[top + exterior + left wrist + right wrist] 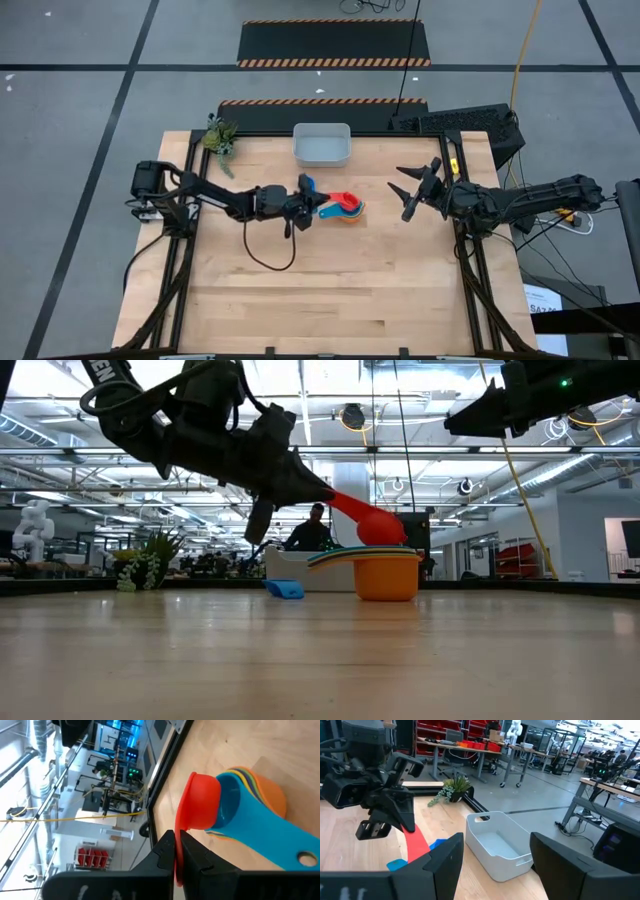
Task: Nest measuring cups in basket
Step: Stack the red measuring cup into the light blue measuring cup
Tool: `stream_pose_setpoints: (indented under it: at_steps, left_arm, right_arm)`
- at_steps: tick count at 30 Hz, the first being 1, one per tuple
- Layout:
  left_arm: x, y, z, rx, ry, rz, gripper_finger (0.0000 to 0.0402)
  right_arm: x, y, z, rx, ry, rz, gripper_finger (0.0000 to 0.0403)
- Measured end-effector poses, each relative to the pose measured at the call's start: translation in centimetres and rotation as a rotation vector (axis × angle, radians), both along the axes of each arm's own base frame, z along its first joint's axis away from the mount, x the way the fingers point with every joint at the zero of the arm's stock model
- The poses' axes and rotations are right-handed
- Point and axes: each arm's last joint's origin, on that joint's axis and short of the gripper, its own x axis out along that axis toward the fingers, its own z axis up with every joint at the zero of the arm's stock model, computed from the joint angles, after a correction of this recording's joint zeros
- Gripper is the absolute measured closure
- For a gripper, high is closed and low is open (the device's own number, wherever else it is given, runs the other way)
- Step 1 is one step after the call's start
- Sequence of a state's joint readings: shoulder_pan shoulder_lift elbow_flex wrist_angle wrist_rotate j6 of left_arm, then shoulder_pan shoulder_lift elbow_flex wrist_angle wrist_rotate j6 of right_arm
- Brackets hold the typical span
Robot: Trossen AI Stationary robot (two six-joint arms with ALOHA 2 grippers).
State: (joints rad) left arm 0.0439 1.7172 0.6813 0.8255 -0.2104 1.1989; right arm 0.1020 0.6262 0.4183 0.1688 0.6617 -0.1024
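Your left claw (300, 208) was clamped on the handle of the small red round plastic measuring cup (342, 198), fingers pressed together on the thin strip, and you had it held just above the stack of nested plastic cups (350, 211) near the middle of the wooden worktop (330, 290). In the high view the red cup's long axis ran roughly 9 to 3 o'clock, bowl at the 3 o'clock end and just over the orange outer cup (386, 578); the low view showed the bowl just above the stack's rims (whether it touched them, I could not tell). A loose blue cup (306, 183) lay on the worktop at about 12 o'clock from your left claw. The pale grey-white rectangular plastic basket (322, 145) sat at 11 o'clock from the stack, near the far edge, with no cups in it. Your right claw (412, 187) hung with fingers apart, off at 3 o'clock from the stack, holding nothing. The left arm was plainly the nearer one to the stack.
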Motion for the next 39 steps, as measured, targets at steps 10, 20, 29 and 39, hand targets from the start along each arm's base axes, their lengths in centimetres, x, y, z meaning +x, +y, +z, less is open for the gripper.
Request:
stream_pose_setpoints:
  at_steps: [10,20,29,39]
  left_arm:
    - [0.0,-0.8,0.1,0.007,-0.015,0.024,0.0392]
    - [0.0,-0.8,0.2,-0.015,-0.022,0.037,0.0392]
    - [0.2,-1.6,0.6,-0.005,-0.056,0.031,0.0392]
    - [0.1,-1.8,0.6,-0.004,-0.059,0.066,0.0392]
  right_arm:
    - [0.0,0.0,0.1,-0.006,-0.004,0.001,0.0179]
    - [0.0,0.0,0.2,-0.010,-0.017,0.005,0.0179]
    - [0.1,0.0,0.4,-0.008,-0.033,0.009,0.0179]
    - [0.1,0.0,0.4,-0.008,-0.034,0.009,0.0179]
